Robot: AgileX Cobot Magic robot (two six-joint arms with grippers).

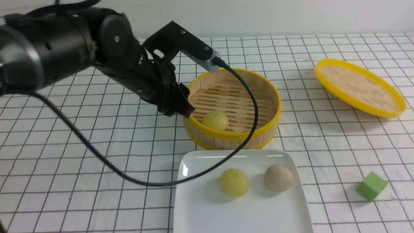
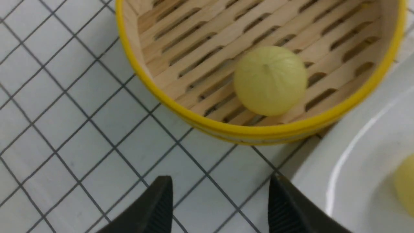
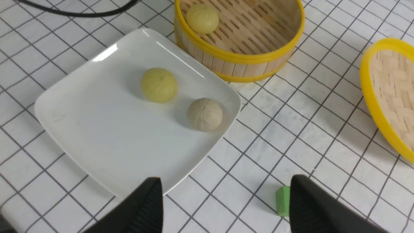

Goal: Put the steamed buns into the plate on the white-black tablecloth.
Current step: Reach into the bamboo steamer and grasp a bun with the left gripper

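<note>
**Item 1. Left claw [image 1: 183, 110], black, on a black jointed arm.** Its jaws stand wide apart and hold nothing. Its tip hangs at the left rim of the steamer. In the left wrist view the claw's fingertips [image 2: 160, 197] are over bare cloth, just outside the steamer wall. A black cable [image 1: 97, 152] trails from the arm across the cloth and over the plate's edge.

**Item 2. White cloth with a grid of thin black lines [image 1: 64, 145].** It covers the whole work surface.

**Item 3. Round bamboo steamer basket with yellow rim [image 1: 233, 136], slatted floor, uncovered.** It holds one pale yellow, round, dome-shaped steamed bun [image 1: 215, 120] with fine pleats meeting at the crown. The bun sits against the near wall, just right of the left claw's tip and ahead of the open jaws, not between them.

**Item 4. Glossy white squarish plate with rounded corners [image 1: 200, 207], in front of the steamer and close to it.**
- A second pale yellow pleated bun [image 1: 234, 182] sits on it.
- A beige-white pleated bun [image 1: 278, 177] sits to its right, apart from it.

**Item 5. Woven bamboo lid with yellow rim [image 1: 359, 86], tilted, at far right.**

**Item 6. Small green cube [image 1: 371, 186], right of the plate.**

**Item 7. Right claw [image 3: 226, 197], seen in its wrist view only.** Its jaws are spread wide and empty. It is raised over the cloth, with the cube beside one finger.
</note>
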